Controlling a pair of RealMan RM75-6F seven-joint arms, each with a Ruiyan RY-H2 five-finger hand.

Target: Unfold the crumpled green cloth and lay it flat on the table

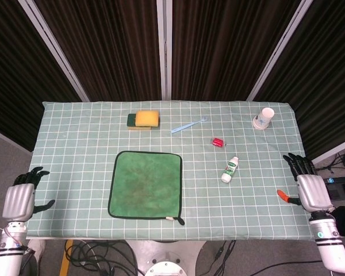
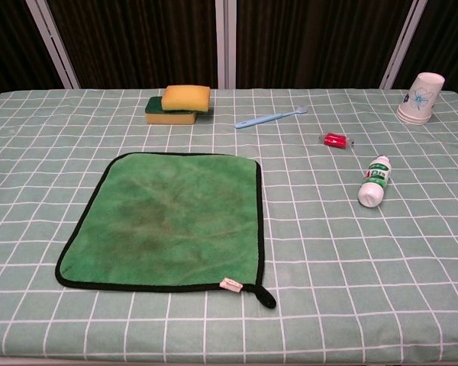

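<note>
Head view: paper cup (image 1: 266,115) sits upside down at the far right of the table (image 1: 75,132), contents not visible; green cloth (image 1: 145,184) lies spread flat, near centre, black-edged with a small tag at its near right corner, while left hand (image 1: 18,200) and right hand (image 1: 312,191) hang off the table's left and right edges, fingers apart, holding nothing. Chest view: neither hand shows; cloth flat and mottled, sponge (image 2: 179,104) far, toothbrush (image 2: 269,117), red item (image 2: 336,139) too small to identify, and a white bottle (image 2: 374,180) on its side to the right.
</note>
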